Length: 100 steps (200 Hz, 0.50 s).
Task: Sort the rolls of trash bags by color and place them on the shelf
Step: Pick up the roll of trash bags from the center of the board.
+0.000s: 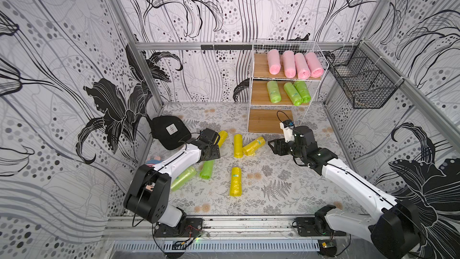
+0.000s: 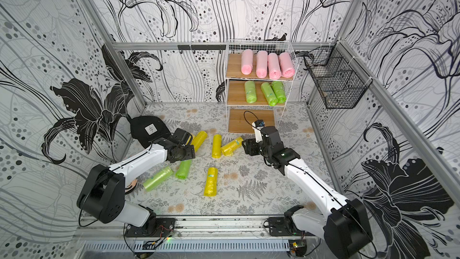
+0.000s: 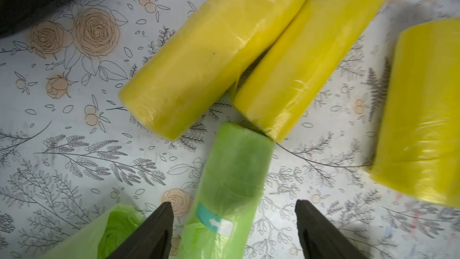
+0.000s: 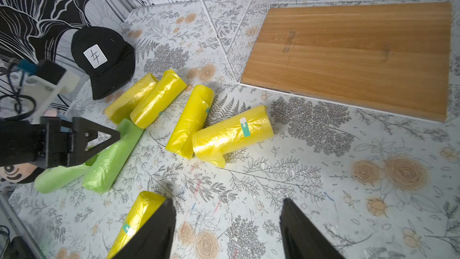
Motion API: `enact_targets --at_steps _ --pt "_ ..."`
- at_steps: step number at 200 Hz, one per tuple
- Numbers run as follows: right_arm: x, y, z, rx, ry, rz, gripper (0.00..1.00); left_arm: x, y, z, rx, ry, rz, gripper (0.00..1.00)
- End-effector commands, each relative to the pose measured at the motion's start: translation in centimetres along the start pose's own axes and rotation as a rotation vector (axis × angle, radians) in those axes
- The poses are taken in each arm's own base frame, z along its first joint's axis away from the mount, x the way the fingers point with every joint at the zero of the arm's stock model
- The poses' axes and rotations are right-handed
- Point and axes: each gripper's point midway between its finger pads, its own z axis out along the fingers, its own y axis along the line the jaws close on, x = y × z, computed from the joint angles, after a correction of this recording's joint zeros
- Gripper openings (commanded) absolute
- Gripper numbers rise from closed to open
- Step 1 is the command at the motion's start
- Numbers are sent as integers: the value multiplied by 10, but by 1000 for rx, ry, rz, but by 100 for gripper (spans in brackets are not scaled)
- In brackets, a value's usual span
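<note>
Observed left end effector (image 3: 232, 203) wide, straddling green roll (image 3: 234, 165) on tabletop (image 3: 74, 158) without contact; right end effector (image 4: 227, 199) wide, holding nothing, near shelf (image 4: 348, 58).

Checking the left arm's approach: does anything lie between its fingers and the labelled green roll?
Nothing visible does. The labelled green roll shows uncovered between the left gripper's open fingers; a second green roll lies beside one finger.
</note>
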Motion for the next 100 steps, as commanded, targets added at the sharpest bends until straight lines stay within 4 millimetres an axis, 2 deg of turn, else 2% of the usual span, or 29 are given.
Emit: enact_targets --at_steps 1,32,59,100 --pt "-8 9 -2 -43 -28 0 69 -7 -1 2 3 31 85 80" --pt "-3 6 -3 -37 -36 6 70 -9 0 17 -12 93 130 78" --pt "2 4 -4 -32 -38 22 70 -8 -13 30 27 136 153 76" --pt "3 3 -6 -24 -32 26 70 -9 -7 49 -38 153 171 70"
